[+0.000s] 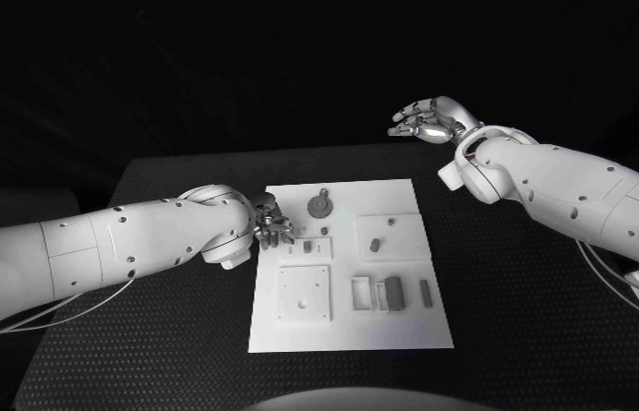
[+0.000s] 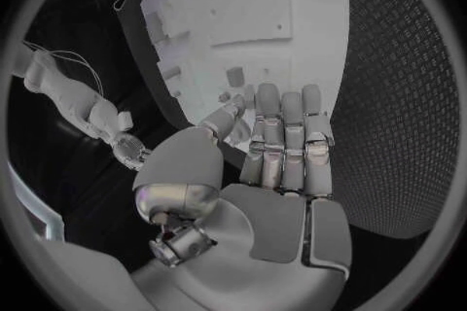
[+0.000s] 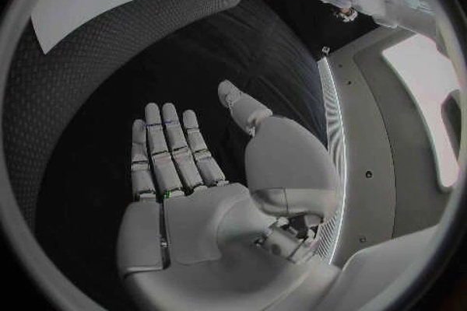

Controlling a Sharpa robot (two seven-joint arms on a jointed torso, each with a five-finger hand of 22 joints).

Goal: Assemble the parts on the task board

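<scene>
From the head camera we are hovering our left hand (image 1: 271,227), closed on something small, at the task board's (image 1: 400,332) left edge, beside small grey parts (image 1: 307,245). Left wrist: fingers (image 2: 282,132) and thumb drawn together, mostly closed. Right wrist: right hand (image 3: 209,186) spreading open, holding nothing. The parts look light, stiff, possibly slippery; we'd pinch their sides.

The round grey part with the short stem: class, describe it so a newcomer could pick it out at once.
Start at the flat white rectangular task board in the middle of the black table. Look to its far end, just right of the left robot hand. There lies the round grey disc-shaped part with a short stem; its neighbours are small slim bars and pegs, and it alone is circular.
</scene>
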